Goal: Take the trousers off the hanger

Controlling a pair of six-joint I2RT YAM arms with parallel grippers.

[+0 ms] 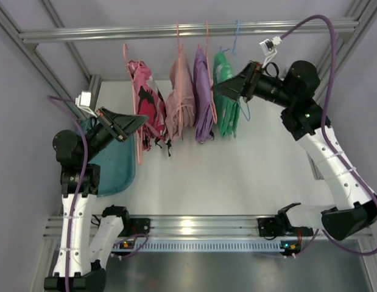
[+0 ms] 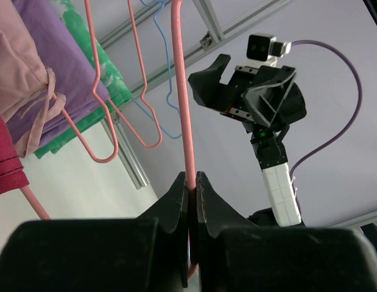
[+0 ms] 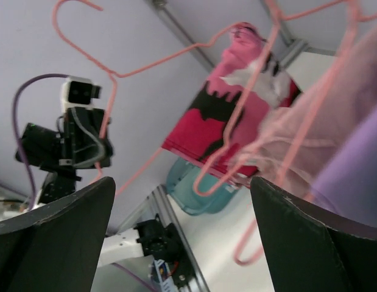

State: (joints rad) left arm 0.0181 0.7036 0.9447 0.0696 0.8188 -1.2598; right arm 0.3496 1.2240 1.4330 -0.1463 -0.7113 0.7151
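Observation:
The camouflage trousers (image 1: pixel 145 103) hang leftmost, off the rail, on the salmon-pink wire hanger (image 1: pixel 138 146). My left gripper (image 1: pixel 136 121) is shut on that hanger's wire beside the trousers. In the left wrist view the jaws (image 2: pixel 192 182) pinch the pink wire (image 2: pixel 181 91), and a red edge of the trousers (image 2: pixel 2 164) shows at the left. My right gripper (image 1: pixel 228 88) is open and empty, in front of the green garment (image 1: pixel 225 100). In the right wrist view its fingers (image 3: pixel 60 237) are spread wide, with the trousers (image 3: pixel 231 115) and hanger (image 3: pixel 139 61) well beyond them.
A pale pink garment (image 1: pixel 179 97), a purple garment (image 1: pixel 203 97) and the green one hang to the right on the rail (image 1: pixel 176 29). A light blue hanger (image 2: pixel 164 91) hangs there too. A teal bin (image 1: pixel 115 164) sits on the table at the left.

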